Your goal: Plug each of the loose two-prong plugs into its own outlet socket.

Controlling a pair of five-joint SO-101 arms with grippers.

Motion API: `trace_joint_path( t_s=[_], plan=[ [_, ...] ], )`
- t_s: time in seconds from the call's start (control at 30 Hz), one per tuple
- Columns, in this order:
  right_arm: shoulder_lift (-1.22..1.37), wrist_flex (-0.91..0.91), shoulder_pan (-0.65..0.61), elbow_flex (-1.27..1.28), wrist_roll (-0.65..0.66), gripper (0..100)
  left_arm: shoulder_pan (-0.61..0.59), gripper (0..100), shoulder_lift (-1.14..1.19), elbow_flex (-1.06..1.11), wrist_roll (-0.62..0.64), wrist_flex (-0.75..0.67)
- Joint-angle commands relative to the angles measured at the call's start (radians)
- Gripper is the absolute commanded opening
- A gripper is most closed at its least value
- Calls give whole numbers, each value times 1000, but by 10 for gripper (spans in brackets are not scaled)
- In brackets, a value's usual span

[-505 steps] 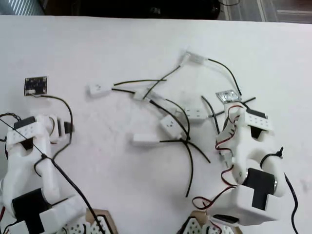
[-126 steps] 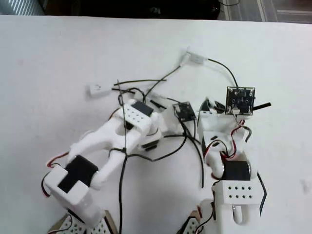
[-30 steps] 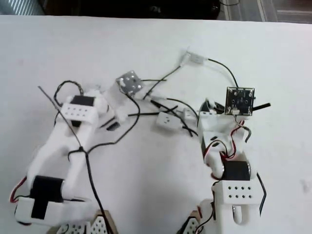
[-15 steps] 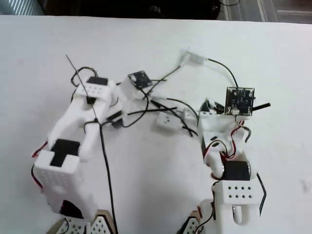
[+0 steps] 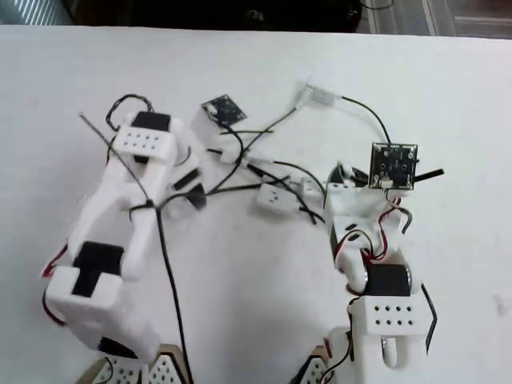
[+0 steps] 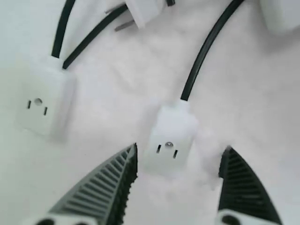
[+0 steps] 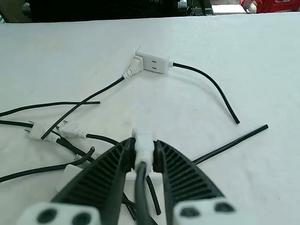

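White socket (image 6: 169, 138) between parted fingers (image 6: 110, 185) of left gripper (image 6: 180, 150)

The left arm (image 5: 104, 210) and right arm (image 5: 352, 212) are white plastic with black servo blocks (image 5: 388, 280) and red-and-black wiring (image 5: 360, 240). The left claw (image 6: 180, 152) and right claw (image 7: 143, 143) have dark grey ribbed fingers (image 7: 187, 178).

A white socket (image 5: 271, 198) lies among black cords (image 5: 370, 114) — between the arms (image 5: 120, 208).
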Motion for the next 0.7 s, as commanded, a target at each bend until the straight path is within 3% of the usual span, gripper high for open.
trace_joint_path(
  t_s=[0.0, 0.1, 0.43, 0.53, 0.67],
  plan=[
    [-12, -12, -1, -8, -5, 17, 25, 290, -125, 54, 6, 8],
    [-12, -12, -1, -8, -5, 17, 33, 290, -125, 107, 6, -18],
    [-12, -12, -1, -8, -5, 17, 1, 290, -104, 301, -31, -295],
    [-12, -12, -1, -8, -5, 17, -22, 289, -7, 238, -34, -290],
    [-12, -12, -1, -8, -5, 17, -30, 238, 137, 40, -37, -126]
  ],
)
